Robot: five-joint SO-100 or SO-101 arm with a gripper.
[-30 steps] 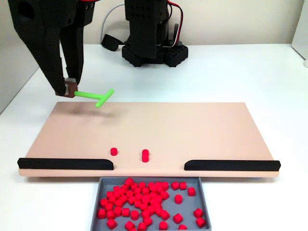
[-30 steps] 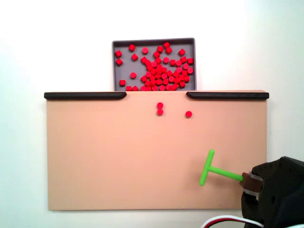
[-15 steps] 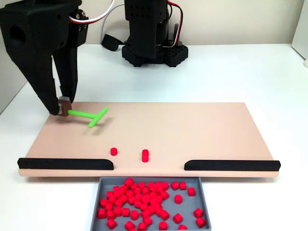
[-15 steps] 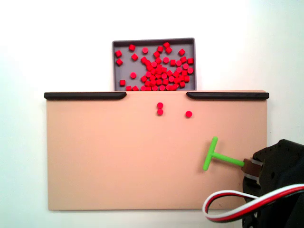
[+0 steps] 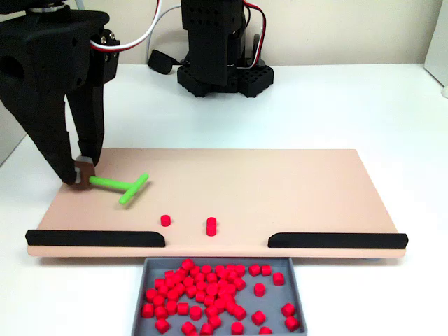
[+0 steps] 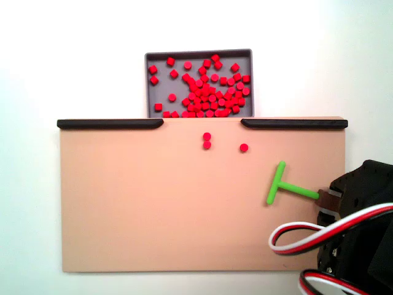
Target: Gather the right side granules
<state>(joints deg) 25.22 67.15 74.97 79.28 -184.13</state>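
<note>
While the gripper (image 5: 82, 172) clamps the stem end of the green stick (image 5: 120, 187), the granules (image 6: 207, 140) lie loose on the tan board (image 6: 153, 209). They are tiny, bright red, stubby cylinders: in a fixed view two sit touching, a third (image 6: 244, 147) apart. All three lie beyond the stick's crossbar, away from the fingers (image 5: 87, 166), near the gap between black rails (image 5: 96, 238). No writing is legible.
</note>
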